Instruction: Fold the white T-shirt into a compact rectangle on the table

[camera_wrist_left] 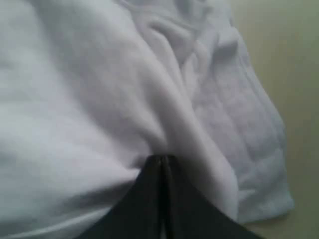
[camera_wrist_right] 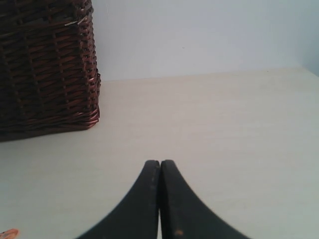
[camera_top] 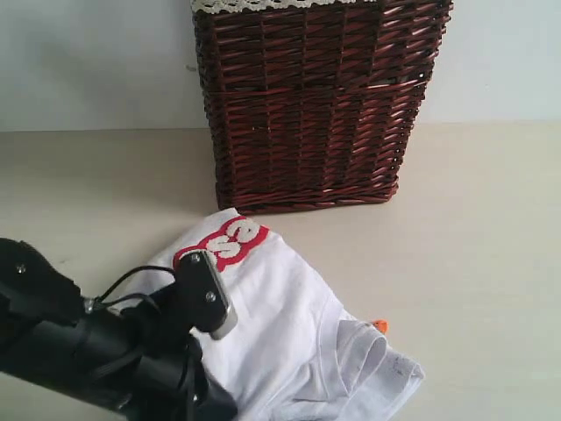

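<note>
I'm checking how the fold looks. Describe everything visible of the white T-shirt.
The white T-shirt looks like soft, wrinkled cotton. It lies bunched and partly folded on the table, close in front of the wicker basket. Fuzzy white letters outlined in red show at its far edge, and a small orange object peeks out from behind the shirt. The left gripper, shut, appears to touch a raised fold.

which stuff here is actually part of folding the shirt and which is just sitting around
Part of the job:
white T-shirt, crumpled
table it lies on
left tool, shut, holding nothing, over the shirt
right tool, shut, holding nothing, over bare table

Just sitting there:
dark wicker basket with white lace trim, standing beyond the shirt
</note>
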You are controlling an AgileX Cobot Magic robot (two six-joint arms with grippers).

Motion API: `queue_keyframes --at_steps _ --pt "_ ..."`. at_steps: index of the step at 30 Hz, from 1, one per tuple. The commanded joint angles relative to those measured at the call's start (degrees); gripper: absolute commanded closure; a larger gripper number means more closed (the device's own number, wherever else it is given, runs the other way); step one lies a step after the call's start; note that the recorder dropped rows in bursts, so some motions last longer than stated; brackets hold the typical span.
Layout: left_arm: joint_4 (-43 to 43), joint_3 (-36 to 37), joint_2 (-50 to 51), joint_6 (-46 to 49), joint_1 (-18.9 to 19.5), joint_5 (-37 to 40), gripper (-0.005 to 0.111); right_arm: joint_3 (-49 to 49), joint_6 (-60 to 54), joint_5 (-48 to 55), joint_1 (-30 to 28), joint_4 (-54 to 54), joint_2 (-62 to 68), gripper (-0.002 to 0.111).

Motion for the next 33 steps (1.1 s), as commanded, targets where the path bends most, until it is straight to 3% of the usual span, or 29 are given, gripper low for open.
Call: queue_keyframes --at_steps 1,9,15,24,33 --pt "4.5 1.9 -1.8 2.6 -0.3 0.9 0.107 0.3 -0.2 -0.4 0.0 0.0 -0.4 0.108" --pt "-6.0 -5.6 -6.4 3.3 1.1 -8.4 0.107 0.3 -0.2 -0.4 0.0 0.0 -0.4 0.108" --pt "-6.0 -5.9 1.5 14.0 1.3 -1.9 0.107 0.3 -0.2 -0.4 0.0 0.0 -0.4 0.108" --pt "-1.1 -4.2 5.3 13.8 1.3 13.1 0.107 0.3 -0.2 -0.4 0.0 0.0 -0.4 0.108" --pt "-7.1 -7.3 1.2 17.2 1.3 0.9 0.107 0.3 -0.2 -0.4 0.0 0.0 -0.4 0.108"
